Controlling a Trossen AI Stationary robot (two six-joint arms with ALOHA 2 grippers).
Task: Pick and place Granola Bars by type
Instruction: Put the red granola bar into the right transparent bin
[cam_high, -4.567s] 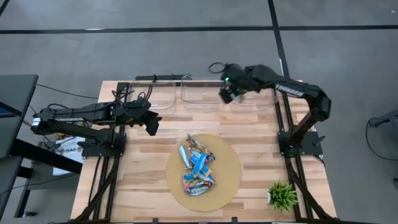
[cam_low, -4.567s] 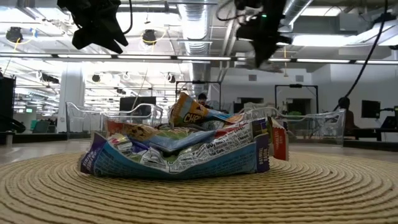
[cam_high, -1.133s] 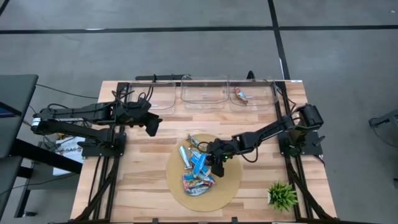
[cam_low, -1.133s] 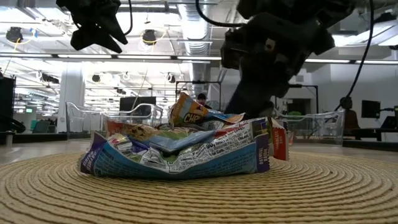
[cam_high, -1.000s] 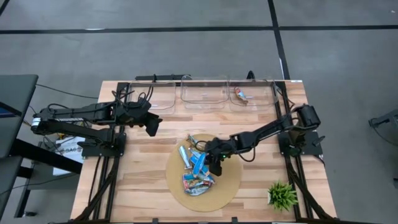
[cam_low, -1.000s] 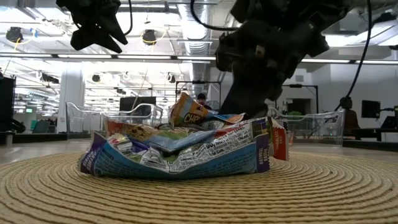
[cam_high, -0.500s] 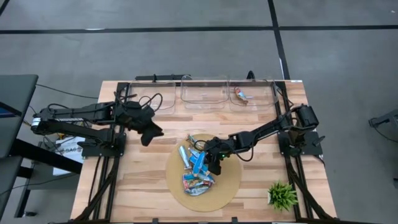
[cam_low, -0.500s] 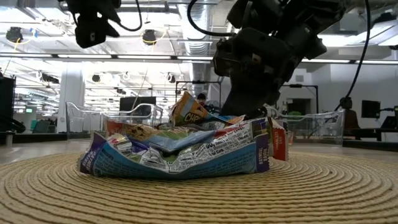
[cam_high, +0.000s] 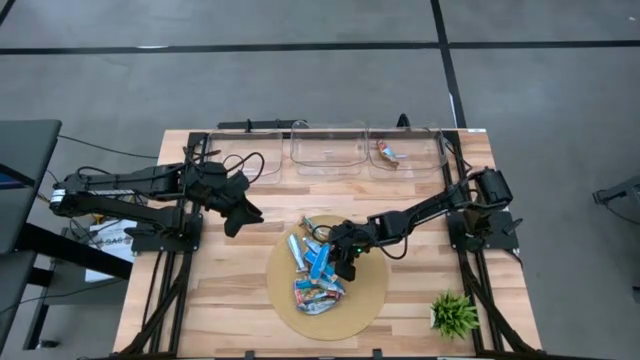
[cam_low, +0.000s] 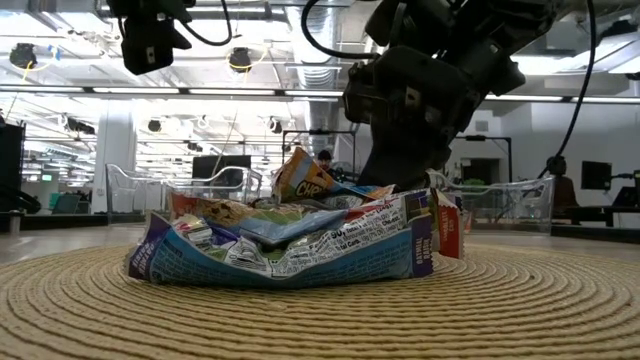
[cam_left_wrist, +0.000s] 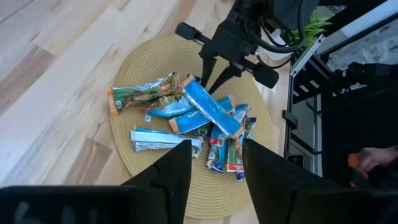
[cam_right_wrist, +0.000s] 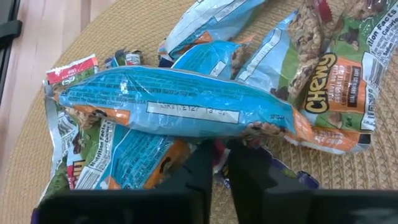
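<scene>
End effector (cam_right_wrist: 219, 163) nearly closed beside blue bar (cam_right_wrist: 174, 102).

Right gripper (cam_high: 345, 268) low, fingers nearly together; left gripper (cam_high: 232, 224) raised, fingers apart.

Granola Bars (cam_right_wrist: 174, 102) in shiny, crinkled film wrappers lie heaped on a round mat (cam_high: 365, 290) of coiled, rough woven fibre. The tabletop (cam_high: 220, 290) is pale, smooth wood planks. Far bins (cam_high: 325, 150) are clear, glossy plastic. The right claw (cam_right_wrist: 214, 163) looks matt black, perhaps plastic.
</scene>
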